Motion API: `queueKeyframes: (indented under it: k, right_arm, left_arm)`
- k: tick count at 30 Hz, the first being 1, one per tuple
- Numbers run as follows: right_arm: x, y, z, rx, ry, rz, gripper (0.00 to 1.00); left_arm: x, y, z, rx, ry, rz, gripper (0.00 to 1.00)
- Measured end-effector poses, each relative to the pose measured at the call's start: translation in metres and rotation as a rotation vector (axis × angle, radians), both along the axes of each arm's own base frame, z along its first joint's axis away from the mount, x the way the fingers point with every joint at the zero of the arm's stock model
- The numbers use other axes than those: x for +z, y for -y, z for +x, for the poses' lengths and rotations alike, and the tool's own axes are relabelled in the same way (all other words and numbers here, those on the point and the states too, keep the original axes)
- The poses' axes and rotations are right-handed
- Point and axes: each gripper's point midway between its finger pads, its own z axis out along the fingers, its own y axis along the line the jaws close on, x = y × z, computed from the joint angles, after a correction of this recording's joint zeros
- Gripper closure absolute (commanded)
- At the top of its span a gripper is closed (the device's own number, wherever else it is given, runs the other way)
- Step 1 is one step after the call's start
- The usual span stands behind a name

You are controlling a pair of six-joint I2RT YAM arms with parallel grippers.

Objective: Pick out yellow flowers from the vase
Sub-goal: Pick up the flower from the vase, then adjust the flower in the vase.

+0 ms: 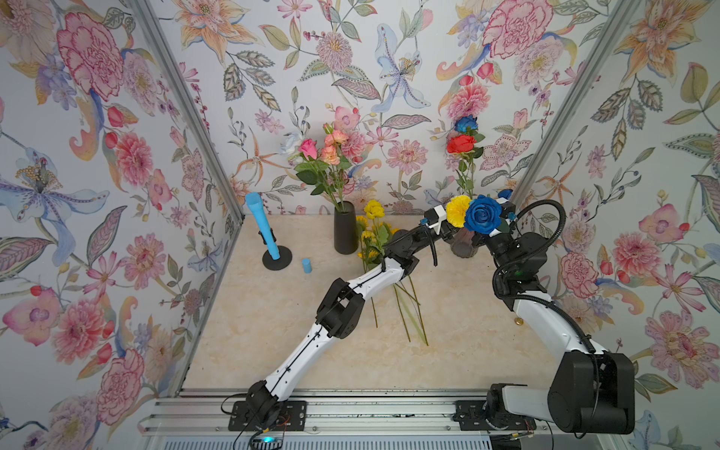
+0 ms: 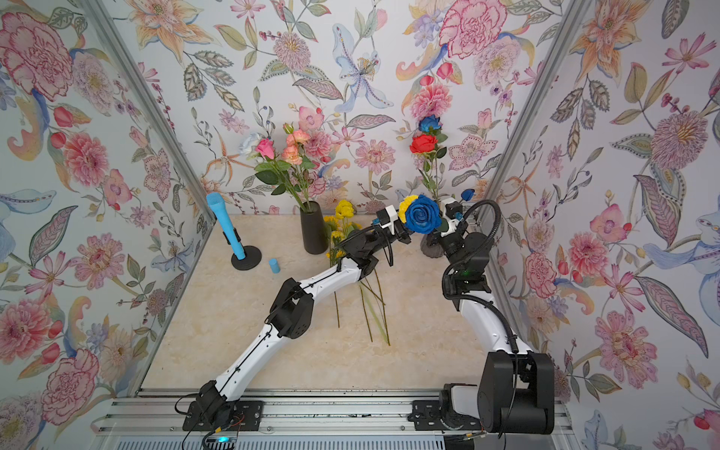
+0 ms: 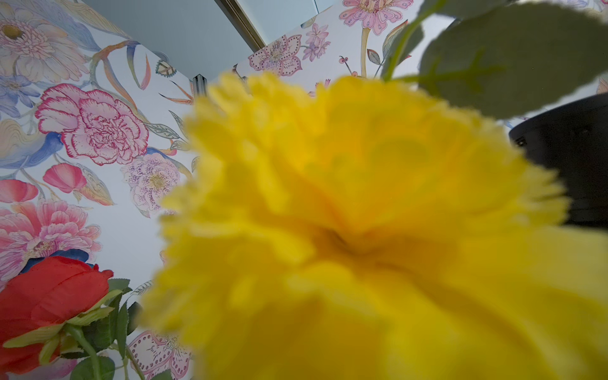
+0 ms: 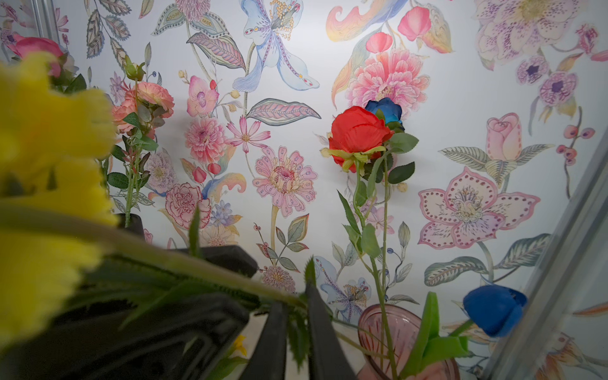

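A ruffled yellow flower (image 1: 457, 210) (image 3: 362, 210) hangs beside the pink glass vase (image 1: 463, 249) (image 4: 388, 325), its bloom next to a large blue rose (image 1: 483, 215). My right gripper (image 4: 296, 306) is shut on the large blue rose's green stem (image 4: 184, 260) just outside the vase's rim. My left gripper (image 1: 448, 230) (image 4: 251, 286) has its black fingers close against the yellow flower's stem, near the bloom. The bloom hides those jaws in the left wrist view. A red rose (image 1: 461, 143) and a blue rose (image 1: 465, 124) stand tall in the vase. More yellow flowers (image 1: 373, 230) lie on the table.
A black vase (image 1: 345, 230) with pink and peach roses stands at the back middle. At the back left stand a blue microphone-like prop on a black base (image 1: 265, 233) and a small blue cylinder (image 1: 306, 265). Flowered walls close in three sides.
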Motion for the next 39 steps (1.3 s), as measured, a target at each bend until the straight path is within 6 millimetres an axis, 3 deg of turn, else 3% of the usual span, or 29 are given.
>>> queueKeyframes:
  k: [22,31,39]
  right_arm:
    - [0.002,0.028,0.008,-0.119,-0.021,0.047,0.85]
    - [0.021,0.057,0.023,-0.214,-0.009,0.088,0.89]
    - [-0.002,0.071,0.049,-0.26,-0.094,0.12,0.9]
  left_arm:
    - [-0.009,0.001,0.003,0.006,-0.014,0.021,0.94]
    - [0.022,-0.01,-0.002,0.022,0.022,-0.003,0.94]
    - [0.037,-0.016,-0.008,0.036,0.044,-0.002,0.95]
